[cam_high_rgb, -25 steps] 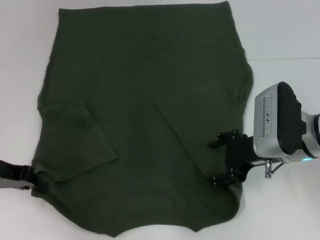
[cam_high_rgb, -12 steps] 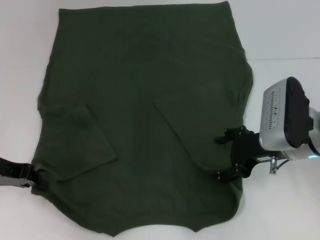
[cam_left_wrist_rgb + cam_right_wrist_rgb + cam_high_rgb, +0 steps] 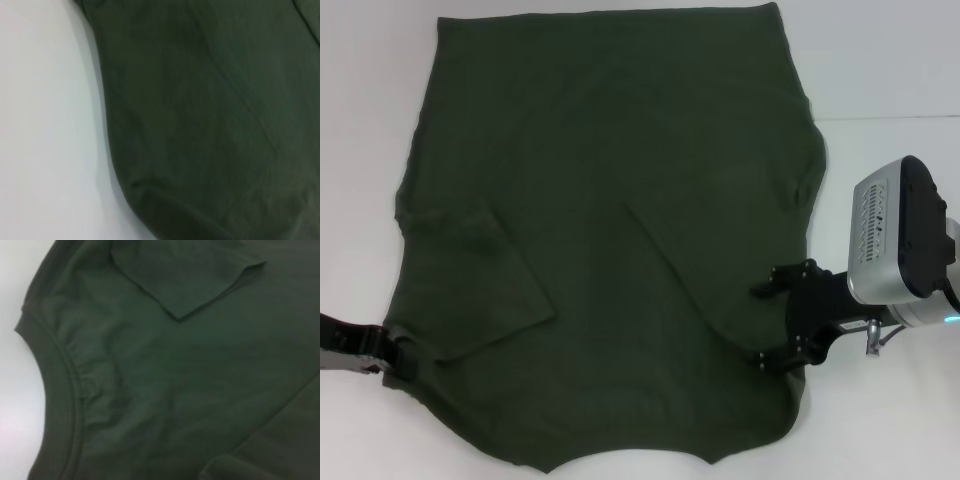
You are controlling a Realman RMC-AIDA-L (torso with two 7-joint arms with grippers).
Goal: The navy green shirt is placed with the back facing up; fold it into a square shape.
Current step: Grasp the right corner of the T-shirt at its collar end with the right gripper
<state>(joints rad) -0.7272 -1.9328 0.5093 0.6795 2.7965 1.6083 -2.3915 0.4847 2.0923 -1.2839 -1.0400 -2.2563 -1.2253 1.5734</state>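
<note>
The navy green shirt (image 3: 600,200) lies flat on the white table, plain side up, with both sleeves folded inward onto the body. My right gripper (image 3: 763,326) is open at the shirt's right edge near the shoulder, its fingertips over the fabric and nothing between them. The right wrist view shows the collar (image 3: 70,385) and a folded sleeve (image 3: 185,275). My left gripper (image 3: 392,358) sits low at the shirt's left shoulder corner, touching the edge. The left wrist view shows only the shirt's curved edge (image 3: 210,125) on the table.
White table (image 3: 890,60) borders the shirt on the left and right. The shirt's hem reaches the far edge of the head view and its collar the near edge.
My right gripper has moved slightly to the right, still at the shirt's edge. The left gripper has hardly moved. The shirt lies as before.
</note>
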